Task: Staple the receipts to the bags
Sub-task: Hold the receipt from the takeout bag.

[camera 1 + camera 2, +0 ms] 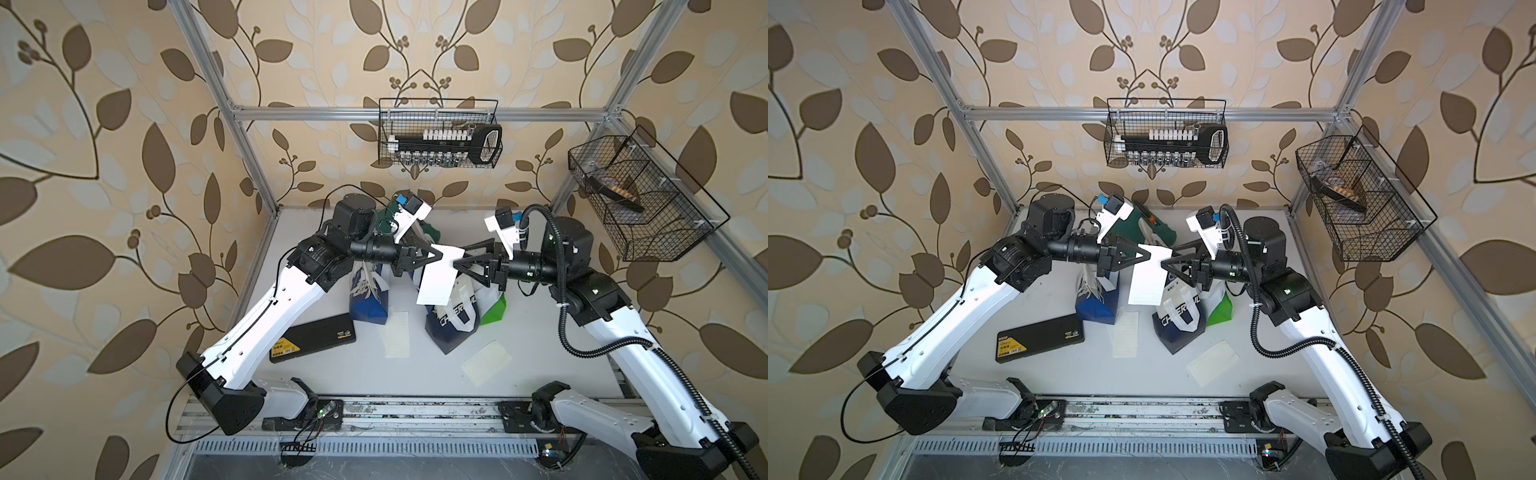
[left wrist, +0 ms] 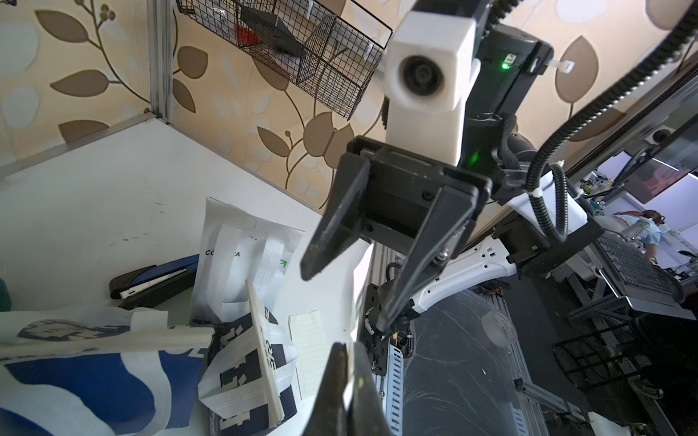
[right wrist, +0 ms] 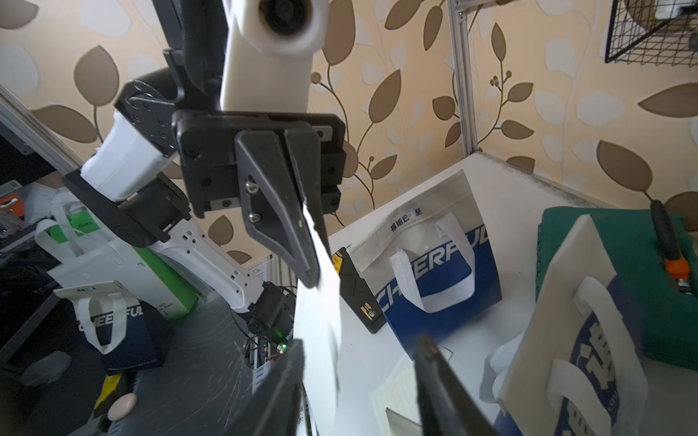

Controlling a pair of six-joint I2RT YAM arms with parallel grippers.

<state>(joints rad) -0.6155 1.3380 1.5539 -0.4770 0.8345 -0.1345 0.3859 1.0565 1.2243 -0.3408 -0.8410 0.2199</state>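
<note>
Black plastic fingertips of the left gripper are clamped on one upper edge of a thin white rectangular paper receipt, which is held in the air. The opposite edge is straddled by the right gripper; its jaws are seen apart, and no pinch is made out.

The sheet is judged very light, limp and easily creased or torn. It is best taken near an edge and kept taut.

Below, a navy-and-white paper bag with white handles is set on the white tabletop. A green-and-white paper bag is just beside it. A cream paper slip is laid flat nearby.
</note>
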